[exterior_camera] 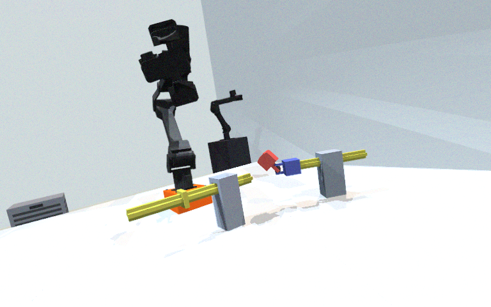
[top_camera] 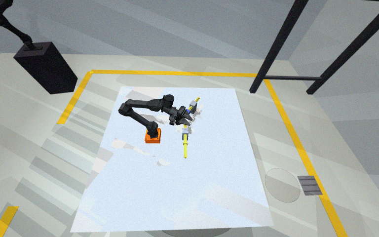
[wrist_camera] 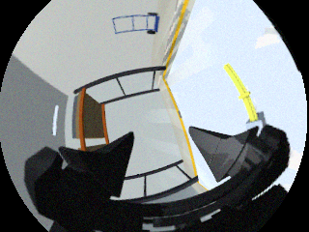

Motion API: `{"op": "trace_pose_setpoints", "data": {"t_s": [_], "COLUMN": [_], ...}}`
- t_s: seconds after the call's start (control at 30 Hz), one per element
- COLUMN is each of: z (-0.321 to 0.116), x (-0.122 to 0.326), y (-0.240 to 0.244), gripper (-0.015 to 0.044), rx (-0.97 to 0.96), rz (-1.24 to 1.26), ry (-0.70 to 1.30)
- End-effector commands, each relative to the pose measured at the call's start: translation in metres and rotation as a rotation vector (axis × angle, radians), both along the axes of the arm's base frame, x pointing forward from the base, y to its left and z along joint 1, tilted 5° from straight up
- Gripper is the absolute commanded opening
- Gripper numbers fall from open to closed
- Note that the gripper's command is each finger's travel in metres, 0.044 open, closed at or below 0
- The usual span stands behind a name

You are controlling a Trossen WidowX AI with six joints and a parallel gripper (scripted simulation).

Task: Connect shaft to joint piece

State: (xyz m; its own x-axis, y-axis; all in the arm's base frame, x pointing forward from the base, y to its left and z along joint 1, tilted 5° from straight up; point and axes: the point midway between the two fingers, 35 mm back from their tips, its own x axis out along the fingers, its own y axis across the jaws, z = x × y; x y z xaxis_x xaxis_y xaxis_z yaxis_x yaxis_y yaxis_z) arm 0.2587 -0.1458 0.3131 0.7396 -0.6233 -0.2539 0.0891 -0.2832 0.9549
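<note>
Joint piece point(exterior_camera: 266, 160), red and tilted, well below and apart from the pincer point(top_camera: 190, 122) point(exterior_camera: 153, 50) point(wrist_camera: 161, 130), its fingers wide apart.

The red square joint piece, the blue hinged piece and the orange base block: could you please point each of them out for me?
Red square joint piece point(exterior_camera: 268, 160): exterior view, on its front face.
Blue hinged piece point(top_camera: 188, 111) point(exterior_camera: 291, 166): top and exterior views, on its body.
Orange base block point(top_camera: 152, 140) point(exterior_camera: 197, 204): top and exterior views, front side.
</note>
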Motion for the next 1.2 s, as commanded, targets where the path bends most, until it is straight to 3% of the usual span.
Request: {"op": "trace_pose_setpoints", "data": {"t_s": [0.0, 1.17], "z": [0.000, -0.075], "x": [0.000, 0.028], "y": [0.000, 0.104], "gripper": [0.0426, 0.0440], "rx": [0.000, -0.275], "rz": [0.000, 0.744], "ry": [0.000, 0.781]}}
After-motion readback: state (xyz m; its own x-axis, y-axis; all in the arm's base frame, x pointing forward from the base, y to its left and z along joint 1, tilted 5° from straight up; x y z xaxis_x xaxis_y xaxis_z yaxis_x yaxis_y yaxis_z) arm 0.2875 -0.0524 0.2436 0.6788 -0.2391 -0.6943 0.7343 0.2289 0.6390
